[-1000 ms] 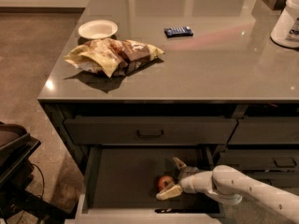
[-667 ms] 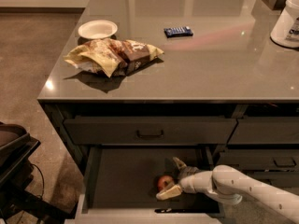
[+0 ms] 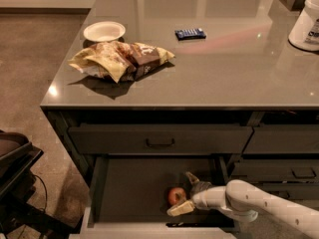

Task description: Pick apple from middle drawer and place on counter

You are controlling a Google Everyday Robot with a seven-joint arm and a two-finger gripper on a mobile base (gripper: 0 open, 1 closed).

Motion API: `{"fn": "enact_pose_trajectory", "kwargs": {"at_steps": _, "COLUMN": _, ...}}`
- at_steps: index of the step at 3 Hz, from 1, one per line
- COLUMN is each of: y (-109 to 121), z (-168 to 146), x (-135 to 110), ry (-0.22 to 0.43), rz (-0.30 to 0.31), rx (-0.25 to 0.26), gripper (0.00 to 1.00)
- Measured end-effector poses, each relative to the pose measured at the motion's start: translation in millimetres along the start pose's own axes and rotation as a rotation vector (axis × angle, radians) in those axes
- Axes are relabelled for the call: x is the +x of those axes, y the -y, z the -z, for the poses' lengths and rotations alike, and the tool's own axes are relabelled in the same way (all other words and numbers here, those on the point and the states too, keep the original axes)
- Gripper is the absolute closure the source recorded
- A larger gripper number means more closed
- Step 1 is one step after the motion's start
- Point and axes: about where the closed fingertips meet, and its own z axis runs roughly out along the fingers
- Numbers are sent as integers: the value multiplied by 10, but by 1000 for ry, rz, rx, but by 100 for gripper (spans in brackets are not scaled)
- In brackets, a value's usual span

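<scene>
Middle drawer (image 3: pixel 130 189) is seen pulled out, below the front edge of the counter (image 3: pixel 224 71) and under a closed drawer front with a black bar handle (image 3: pixel 160 142). The drawer's flat dark floor is exposed.

Apple (image 3: pixel 174 196) is found on the drawer floor, below the counter's front edge and slightly right of its midpoint. Red skin is noted.

Gripper (image 3: pixel 180 193) is located inside the drawer, beneath the counter overhang, on a white arm (image 3: pixel 269 209) entering from the lower right. The fingers are spread apart, with the apple between them: one dark finger behind and right of the apple, one pale finger (image 3: pixel 179 208) just in front of it. Contact between fingers and apple cannot be settled; no grip is seen to be closed.

On the counter:
- a white bowl (image 3: pixel 103 31) is set near the left rear corner;
- a crumpled snack bag (image 3: pixel 122 59) lies just in front of the bowl, near the left edge;
- a small blue packet (image 3: pixel 190 33) lies flat toward the middle, farther back;
- a white container (image 3: pixel 306 20) is cut off at the right edge.

A dark object (image 3: pixel 15 156) is noted on the floor left of the counter; it is not identified.
</scene>
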Motion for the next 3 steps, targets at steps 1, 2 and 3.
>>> {"fn": "enact_pose_trajectory", "kwargs": {"at_steps": 1, "y": -13, "z": -54, "x": 112, "ry": -10, "rz": -24, "rx": 4, "gripper": 0}}
{"fn": "enact_pose_trajectory", "kwargs": {"at_steps": 2, "y": -86, "z": -170, "x": 210, "ry": -10, "rz": -54, "rx": 15, "gripper": 0}}
{"fn": "enact_pose_trajectory", "kwargs": {"at_steps": 3, "y": -94, "z": -192, "x": 230, "ry": -10, "rz": -59, "rx": 19, "gripper": 13}}
